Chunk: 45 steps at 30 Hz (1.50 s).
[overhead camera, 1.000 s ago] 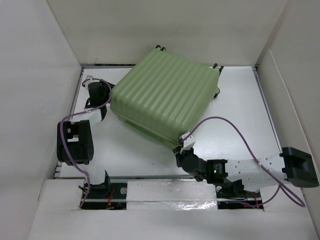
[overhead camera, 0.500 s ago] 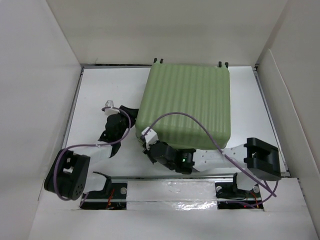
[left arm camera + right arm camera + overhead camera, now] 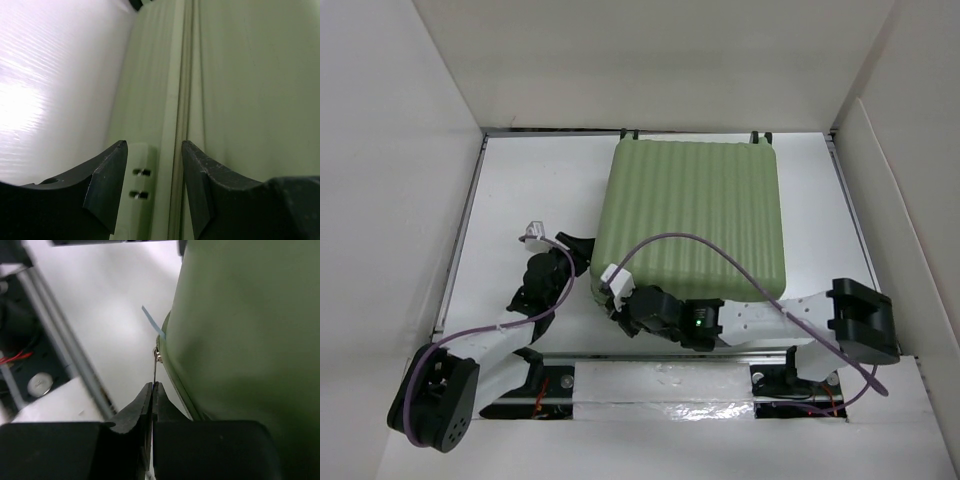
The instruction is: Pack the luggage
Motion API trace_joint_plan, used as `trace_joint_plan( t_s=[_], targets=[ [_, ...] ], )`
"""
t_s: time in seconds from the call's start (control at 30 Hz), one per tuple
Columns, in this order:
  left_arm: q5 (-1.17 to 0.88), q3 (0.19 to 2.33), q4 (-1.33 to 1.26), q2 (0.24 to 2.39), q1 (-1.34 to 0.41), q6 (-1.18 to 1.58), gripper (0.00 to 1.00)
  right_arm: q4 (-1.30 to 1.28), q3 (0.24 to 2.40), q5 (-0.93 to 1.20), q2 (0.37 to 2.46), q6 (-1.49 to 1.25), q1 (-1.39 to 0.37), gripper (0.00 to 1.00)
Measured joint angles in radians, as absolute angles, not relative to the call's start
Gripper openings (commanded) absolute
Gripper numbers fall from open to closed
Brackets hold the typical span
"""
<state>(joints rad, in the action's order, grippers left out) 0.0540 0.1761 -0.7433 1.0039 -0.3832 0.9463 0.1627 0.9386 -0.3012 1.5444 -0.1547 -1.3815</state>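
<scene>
The pale green ribbed luggage [image 3: 692, 215] lies closed and flat on the white table, its black wheels at the far edge. My right gripper [image 3: 618, 298] is at its near left corner, shut on the thin metal zipper pull [image 3: 154, 371], which hangs from the seam of the shell [image 3: 240, 325]. My left gripper [image 3: 578, 248] is open at the luggage's left side. In the left wrist view its fingers [image 3: 107, 185] straddle the side seam [image 3: 177, 115] and a small pale fitting with two slots [image 3: 140, 182], touching neither.
White walls enclose the table on the left, back and right. A metal rail [image 3: 650, 356] runs along the near edge by the arm bases. A purple cable [image 3: 720, 248] loops over the luggage's near part. A small blue tag [image 3: 152, 322] sticks out by the zipper.
The luggage has been turned from a skewed pose to square with the table. Both arms moved in: the left gripper to its left side, the right gripper to its near left corner.
</scene>
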Motion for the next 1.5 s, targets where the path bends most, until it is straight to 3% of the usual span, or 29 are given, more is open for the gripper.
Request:
trace_joint_plan(
  t_s=[0.03,0.07,0.1,0.17,0.23,0.33,0.43,0.47,0.53,0.7,0.8,0.9,1.03,1.17,1.3,1.5],
  targets=[
    [0.044,0.176,-0.743,1.002,-0.39,0.943,0.45,0.148,0.924,-0.284,1.514,-0.16,-1.384,0.2],
    [0.036,0.176,-0.742,1.0,-0.393,0.939,0.45,0.131,0.918,-0.251,1.493,-0.166,-1.387,0.51],
    [0.031,0.176,-0.741,0.999,-0.395,0.934,0.45,0.126,0.917,-0.228,1.465,-0.182,-1.392,0.62],
    [0.031,0.176,-0.74,0.999,-0.397,0.925,0.45,0.118,0.921,-0.156,1.415,-0.183,-1.411,0.76],
    [0.031,0.176,-0.741,0.999,-0.397,0.918,0.45,0.085,0.931,-0.101,1.354,-0.181,-1.45,0.8],
    [0.03,0.176,-0.745,1.001,-0.397,0.91,0.45,-0.017,0.992,-0.08,1.261,-0.162,-1.504,0.75],
    [0.026,0.176,-0.754,1.007,-0.397,0.902,0.45,-0.091,1.053,-0.125,1.134,-0.121,-1.485,0.09],
    [0.025,0.176,-0.757,1.008,-0.397,0.899,0.45,-0.103,1.062,-0.143,1.076,-0.113,-1.432,0.0],
    [0.023,0.176,-0.759,1.008,-0.396,0.892,0.45,-0.102,1.067,-0.173,0.963,-0.109,-1.222,0.0],
    [0.02,0.176,-0.752,0.995,-0.397,0.86,0.45,-0.092,1.017,-0.265,0.845,-0.131,-0.423,0.0],
    [0.014,0.176,-0.729,0.966,-0.397,0.832,0.44,-0.06,0.938,-0.213,0.883,-0.164,-0.088,0.02],
    [0.003,0.176,-0.706,0.937,-0.397,0.807,0.44,-0.044,0.881,-0.119,0.993,-0.196,0.113,0.07],
    [-0.013,0.176,-0.696,0.924,-0.397,0.781,0.41,-0.038,0.895,0.06,1.211,-0.214,0.165,0.11],
    [-0.023,0.176,-0.698,0.916,-0.403,0.741,0.39,-0.046,0.992,0.207,1.415,-0.204,0.064,0.13],
    [0.044,0.176,-0.67,0.884,-0.464,0.678,0.36,-0.129,1.237,0.239,1.606,-0.097,-0.009,0.13],
    [0.347,0.18,-0.628,0.854,-0.703,0.611,0.35,-0.212,1.699,0.223,1.963,0.006,-0.109,0.18]
  ],
)
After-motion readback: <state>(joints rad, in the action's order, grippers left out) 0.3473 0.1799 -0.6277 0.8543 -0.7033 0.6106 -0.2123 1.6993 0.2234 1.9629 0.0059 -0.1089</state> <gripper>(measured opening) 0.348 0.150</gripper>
